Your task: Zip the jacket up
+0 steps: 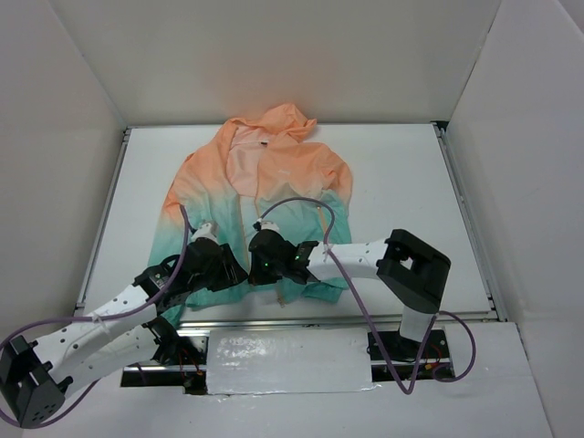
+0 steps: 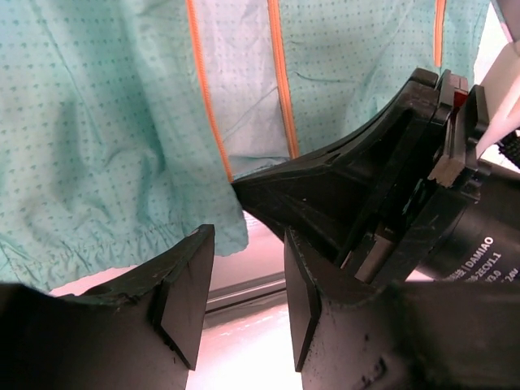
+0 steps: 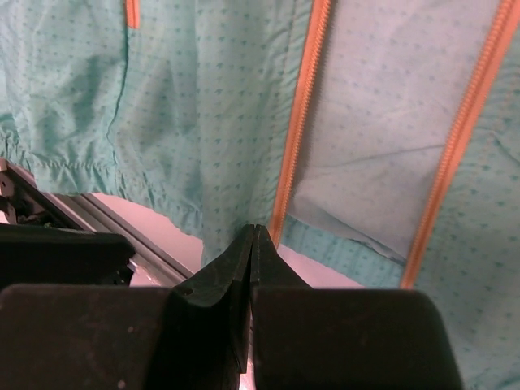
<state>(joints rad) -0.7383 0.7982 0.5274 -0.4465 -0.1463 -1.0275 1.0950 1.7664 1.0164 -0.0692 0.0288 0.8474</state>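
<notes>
From above, the jacket lies flat on the white bench, hood at the far side. It fades from peach at the shoulders to teal at the hem, which lies at the near edge. The left gripper and the right gripper both sit over the middle of that hem, close together, and their black bodies hide the front opening there.

The left wrist camera shows what that view cannot. The left gripper is partly open, nothing between its fingers, just short of the hem. Thin, dotted teal fabric is gathered into an elastic edge. The orange zipper stands unjoined, its two tapes apart with lining between them. The right gripper comes in from the right, its wedge-shaped tip touching the bottom end of one tape.

From the right wrist, the right gripper is pressed together to a point at the hem of the jacket, beside the lower end of one zipper tape. Whether fabric is pinched inside cannot be told. An orange pocket zip shows at top left, a metal rail below the hem.
</notes>
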